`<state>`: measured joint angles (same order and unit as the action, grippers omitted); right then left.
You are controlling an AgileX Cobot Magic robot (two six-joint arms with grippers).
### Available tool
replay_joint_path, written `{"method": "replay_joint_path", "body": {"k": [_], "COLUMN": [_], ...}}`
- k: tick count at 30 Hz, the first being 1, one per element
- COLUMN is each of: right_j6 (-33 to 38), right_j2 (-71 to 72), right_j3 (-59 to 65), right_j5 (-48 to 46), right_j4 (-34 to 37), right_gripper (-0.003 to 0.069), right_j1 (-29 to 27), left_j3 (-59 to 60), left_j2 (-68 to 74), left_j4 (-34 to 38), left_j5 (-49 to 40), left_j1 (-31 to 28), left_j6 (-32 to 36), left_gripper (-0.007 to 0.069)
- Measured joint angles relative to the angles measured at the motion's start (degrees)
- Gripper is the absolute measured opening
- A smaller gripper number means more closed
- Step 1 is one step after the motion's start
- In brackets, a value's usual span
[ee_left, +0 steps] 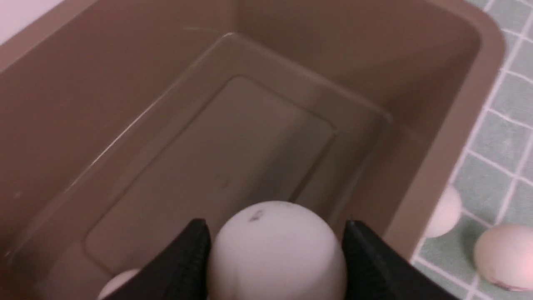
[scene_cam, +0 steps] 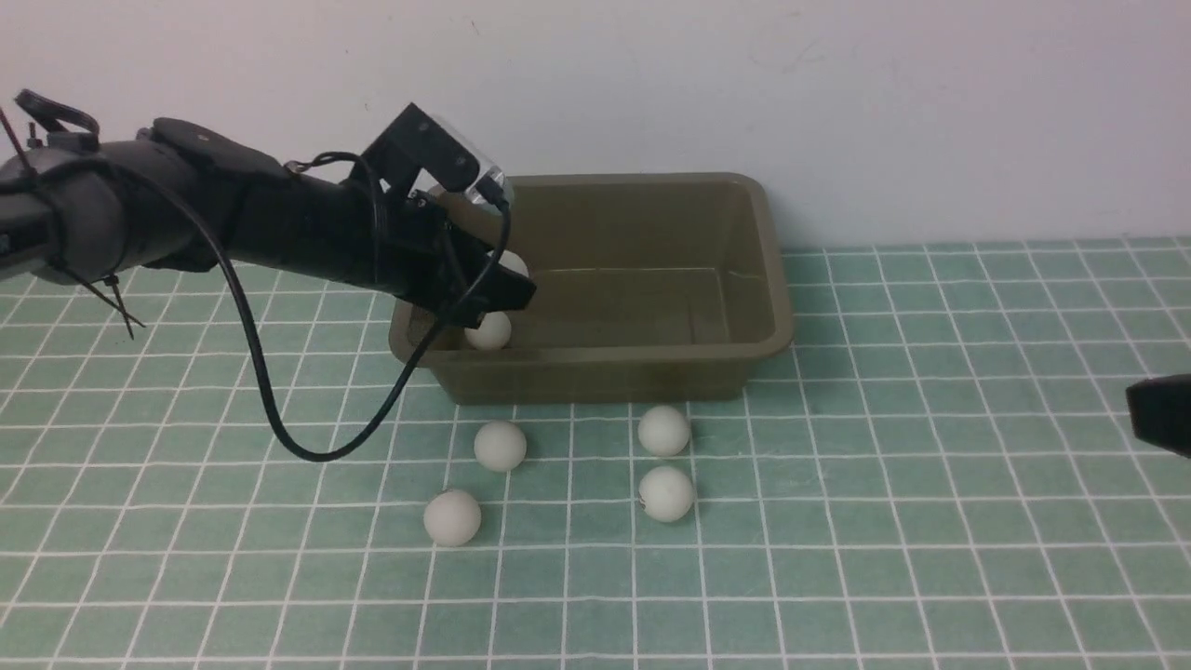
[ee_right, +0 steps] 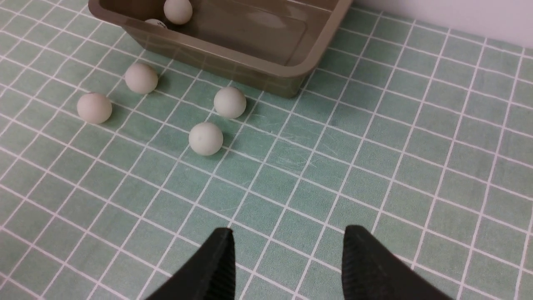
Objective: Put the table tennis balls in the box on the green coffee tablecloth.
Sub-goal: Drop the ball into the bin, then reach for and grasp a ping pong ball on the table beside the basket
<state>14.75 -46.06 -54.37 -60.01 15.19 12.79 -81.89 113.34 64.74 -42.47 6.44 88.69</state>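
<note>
If the green coffee tablecloth (scene_cam: 930,465) gets brushed: four loose balls (scene_cam: 501,445) beside the box (scene_cam: 774,279) roll away.
box: shallow, so a dropped ball could bounce out.
right tool (ee_right: 287,258): open, empty, well apart.
left tool (ee_left: 275,254): clamps one ball (scene_cam: 489,332) above the box floor.

The left arm (scene_cam: 214,223) is matte black with rounded joint housings. 1 black cable (scene_cam: 321,457) loops beneath it; thin black cable ties (scene_cam: 115,300) project near the elbow. The right gripper (ee_right: 288,228) has 2 black, tapered, ribbed fingers (ee_right: 216,271).
</note>
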Motion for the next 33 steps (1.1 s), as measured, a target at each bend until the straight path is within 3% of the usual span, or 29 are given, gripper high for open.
{"method": "replay_joint_path", "body": {"k": [3, 6, 12, 16, 19, 24, 26, 33], "right_j6": [0.0, 0.0, 0.0, 0.0, 0.0, 0.0, 0.0, 0.0], "right_j2": [0.0, 0.0, 0.0, 0.0, 0.0, 0.0, 0.0, 0.0], "right_j3": [0.0, 0.0, 0.0, 0.0, 0.0, 0.0, 0.0, 0.0], "right_j5": [0.0, -0.1, -0.2, 0.3, 1.2, 2.0, 2.1, 2.4], "right_j4": [0.0, 0.0, 0.0, -0.3, -0.7, -0.8, -0.8, -1.4], "right_gripper": [0.0325, 0.0325, 0.0325, 0.0325, 0.0325, 0.0325, 0.0325, 0.0325], "right_j1": [0.0, 0.0, 0.0, 0.0, 0.0, 0.0, 0.0, 0.0], "left_j3": [-0.6, -0.7, -0.7, -0.9, -0.9, -1.0, -1.1, 1.5], "left_j2": [-0.3, -2.0, -7.2, -13.3, -16.8, -20.6, -22.2, -22.9], "left_j4": [-1.0, -3.8, -16.6, -30.8, -36.3, -37.5, -37.8, -37.8], "left_j5": [-1.3, -1.9, -2.7, -6.6, -11.7, -18.6, -25.2, -27.6], "left_j1": [0.2, 0.2, -0.6, -1.8, -1.8, -1.8, -1.8, -1.8], "left_j6": [-2.1, -8.4, -21.9, -37.3, -46.5, -55.4, -60.5, -64.1], "left_gripper": [0.0412, 0.0482, 0.0499, 0.0453, 0.0405, 0.0360, 0.0330, 0.0272]}}
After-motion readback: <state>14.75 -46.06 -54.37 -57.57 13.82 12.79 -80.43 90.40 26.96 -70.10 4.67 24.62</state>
